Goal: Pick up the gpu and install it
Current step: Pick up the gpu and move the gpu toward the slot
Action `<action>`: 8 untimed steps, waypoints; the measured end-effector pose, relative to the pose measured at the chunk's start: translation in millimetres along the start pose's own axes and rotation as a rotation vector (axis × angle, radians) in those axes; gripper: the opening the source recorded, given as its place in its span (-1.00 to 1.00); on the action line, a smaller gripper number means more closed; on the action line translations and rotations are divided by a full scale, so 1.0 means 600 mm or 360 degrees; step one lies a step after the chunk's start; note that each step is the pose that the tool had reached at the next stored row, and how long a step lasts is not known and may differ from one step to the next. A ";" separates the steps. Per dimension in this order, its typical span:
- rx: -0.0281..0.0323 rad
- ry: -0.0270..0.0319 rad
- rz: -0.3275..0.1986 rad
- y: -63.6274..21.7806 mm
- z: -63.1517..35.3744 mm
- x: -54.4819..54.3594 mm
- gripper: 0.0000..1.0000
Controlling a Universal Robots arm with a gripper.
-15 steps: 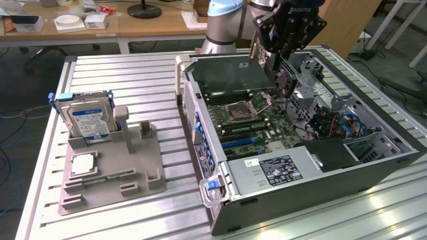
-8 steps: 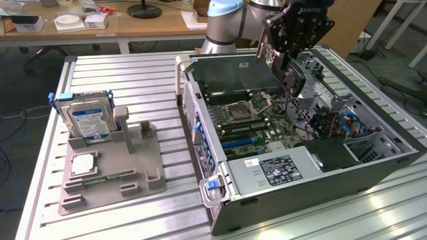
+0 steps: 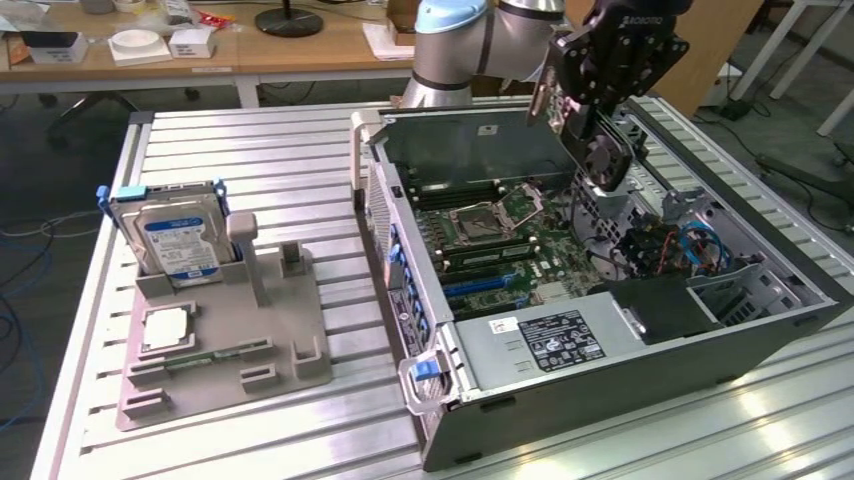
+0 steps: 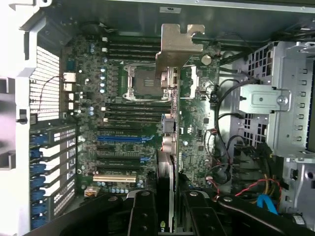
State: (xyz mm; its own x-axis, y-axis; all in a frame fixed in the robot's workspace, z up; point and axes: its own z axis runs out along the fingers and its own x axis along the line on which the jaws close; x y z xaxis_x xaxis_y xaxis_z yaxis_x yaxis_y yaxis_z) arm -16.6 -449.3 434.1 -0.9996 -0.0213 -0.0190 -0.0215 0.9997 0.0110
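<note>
Black fingers (image 4: 142, 216) of my gripper (image 3: 582, 100) pinch the thin dark gpu card (image 3: 607, 150) clear above the open grey case (image 3: 601, 390); wrist view adds its silver bracket (image 4: 178, 46) over the green motherboard (image 4: 194, 123).

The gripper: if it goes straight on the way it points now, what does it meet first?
Probably the motherboard, near the processor socket. The gripper holds the gpu, whose far end leads and would touch first, though depth is unclear.

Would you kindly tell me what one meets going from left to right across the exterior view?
In order: hard drive → blue latch → processor socket → gpu, held up in the air → blue cables.
</note>
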 end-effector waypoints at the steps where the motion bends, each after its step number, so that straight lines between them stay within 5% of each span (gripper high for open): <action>1: -0.00001 0.00001 0.0000 0.000 0.000 0.000 -0.48; 8: -0.00073 0.00000 0.0000 0.000 0.000 0.000 -0.48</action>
State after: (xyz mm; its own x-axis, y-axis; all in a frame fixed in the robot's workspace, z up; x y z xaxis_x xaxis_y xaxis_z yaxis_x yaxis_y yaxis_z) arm -16.4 -449.2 434.1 -0.9996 -0.0211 -0.0190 -0.0214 0.9996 0.0156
